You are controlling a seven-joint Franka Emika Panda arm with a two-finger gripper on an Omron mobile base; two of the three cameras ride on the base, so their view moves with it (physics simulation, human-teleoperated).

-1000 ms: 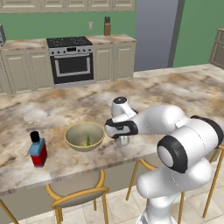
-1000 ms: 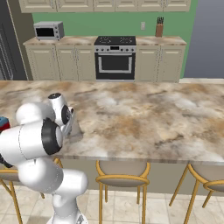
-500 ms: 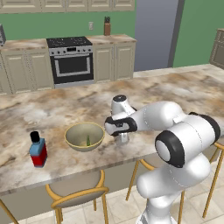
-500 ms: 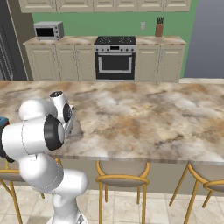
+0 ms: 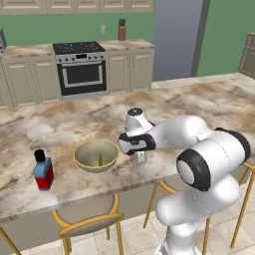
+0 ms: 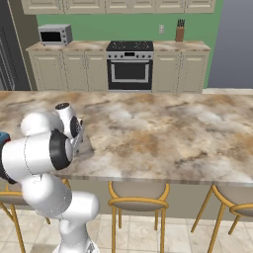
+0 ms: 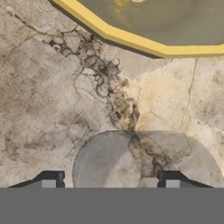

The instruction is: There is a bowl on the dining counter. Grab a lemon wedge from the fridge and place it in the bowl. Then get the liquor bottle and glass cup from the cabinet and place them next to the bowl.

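Note:
The olive-tan bowl sits on the dining counter with the lemon wedge inside it. Left of the bowl stands the liquor bottle. Right of the bowl, the glass cup stands upright on the stone. My gripper hangs straight over it, pointing down. In the hand view the gripper is open, its fingertips spread wide. The cup shows there as a grey see-through disc beneath them. The bowl's rim runs across the top of that view.
Yellow-framed stools line the counter's near edge under the bowl and beside the arm. A stove and cream cabinets stand along the far wall. The counter stretches bare to the right of the cup.
The jaws have gone from shut on the glass cup to wide apart. The hand has risen a little, and the cup now rests on the counter beside the bowl.

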